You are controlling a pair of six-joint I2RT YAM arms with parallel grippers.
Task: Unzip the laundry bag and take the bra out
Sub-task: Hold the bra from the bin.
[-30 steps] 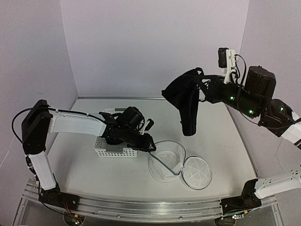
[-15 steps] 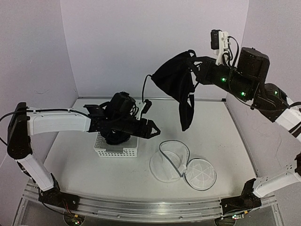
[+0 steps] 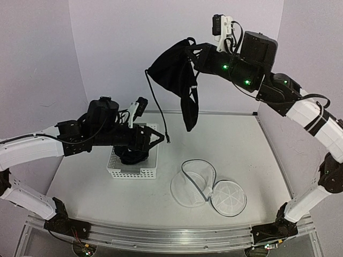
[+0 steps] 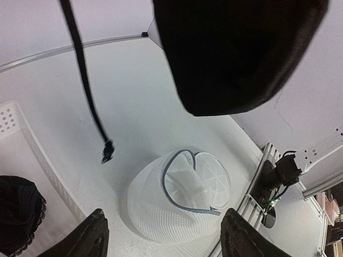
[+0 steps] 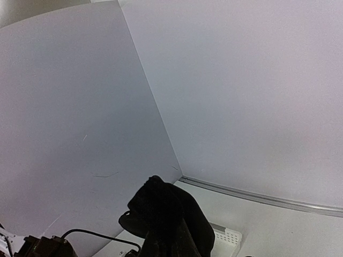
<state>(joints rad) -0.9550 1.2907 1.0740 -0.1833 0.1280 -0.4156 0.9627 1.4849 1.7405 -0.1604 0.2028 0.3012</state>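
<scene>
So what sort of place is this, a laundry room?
Probably a robot test bench: two arms bolted to a metal rail, a white table boxed in by plain walls, with a laundry bag, basket and bra as props.

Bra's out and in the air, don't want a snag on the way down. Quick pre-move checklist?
1. Right gripper shut on bra: ok.
2. Bra clear of laundry bag: ok, hangs high in the air.
3. Left gripper open, empty: ok.
4. Dangling strap clear of left gripper: cannot tell, its end hangs close by.
5. Laundry bag unzipped: ok, lies open.
6. Basket free: not ok, dark fabric inside.
</scene>
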